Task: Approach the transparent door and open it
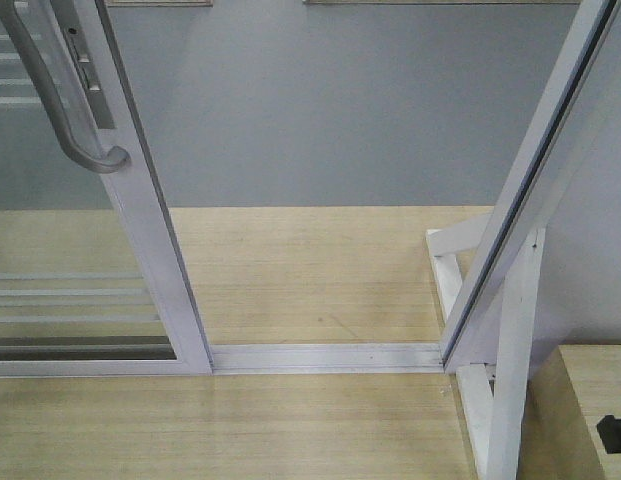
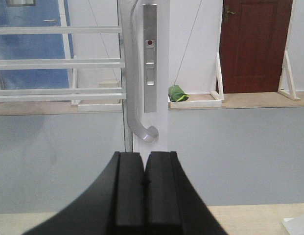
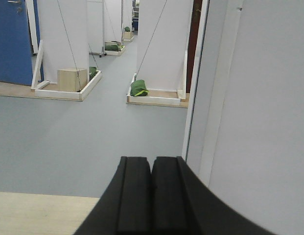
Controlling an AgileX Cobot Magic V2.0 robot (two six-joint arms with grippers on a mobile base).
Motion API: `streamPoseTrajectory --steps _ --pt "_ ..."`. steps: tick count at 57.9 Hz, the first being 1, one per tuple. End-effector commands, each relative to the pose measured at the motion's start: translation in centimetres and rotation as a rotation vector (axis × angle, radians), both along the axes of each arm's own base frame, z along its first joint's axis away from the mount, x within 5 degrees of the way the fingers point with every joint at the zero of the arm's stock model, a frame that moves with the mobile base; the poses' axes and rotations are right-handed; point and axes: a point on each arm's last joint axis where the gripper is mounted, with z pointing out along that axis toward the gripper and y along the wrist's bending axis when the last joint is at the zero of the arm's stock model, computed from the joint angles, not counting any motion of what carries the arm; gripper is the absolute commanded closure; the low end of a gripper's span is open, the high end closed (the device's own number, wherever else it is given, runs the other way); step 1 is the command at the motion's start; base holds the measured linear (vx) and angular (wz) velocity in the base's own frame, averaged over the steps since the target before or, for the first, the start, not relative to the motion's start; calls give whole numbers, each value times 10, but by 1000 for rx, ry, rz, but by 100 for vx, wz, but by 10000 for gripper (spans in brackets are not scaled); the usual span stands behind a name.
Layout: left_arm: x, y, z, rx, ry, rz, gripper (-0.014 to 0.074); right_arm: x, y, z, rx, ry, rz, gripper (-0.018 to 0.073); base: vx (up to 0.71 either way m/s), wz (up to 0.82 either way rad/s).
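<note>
Both grippers are held level and pointed forward, left gripper (image 2: 143,183) and right gripper (image 3: 152,191) pressed fully closed, nothing gripped.

No readable text, label, brand, number or sign is being shown in any of the three views. On the lock plate (image 2: 150,58) of the transparent door (image 2: 58,63), a small red indicator dot is being displayed, but no lettering is being made out beside it, possibly because the view is too coarse. Nothing written is being carried by the blue door (image 3: 12,41) or the dark red door (image 2: 254,46) in the background.
</note>
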Motion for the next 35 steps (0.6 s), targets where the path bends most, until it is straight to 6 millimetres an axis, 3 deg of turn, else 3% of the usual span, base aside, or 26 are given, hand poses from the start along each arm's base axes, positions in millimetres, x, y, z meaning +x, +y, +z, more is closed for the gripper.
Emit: streamPoseTrajectory --steps 1,35 --pt "0 0 -2 -10 -60 2 602 -1 0 4 -6 -90 -5 564 0 0" --pt "0 0 -2 -10 -60 2 602 -1 0 4 -6 -83 -5 564 0 0"
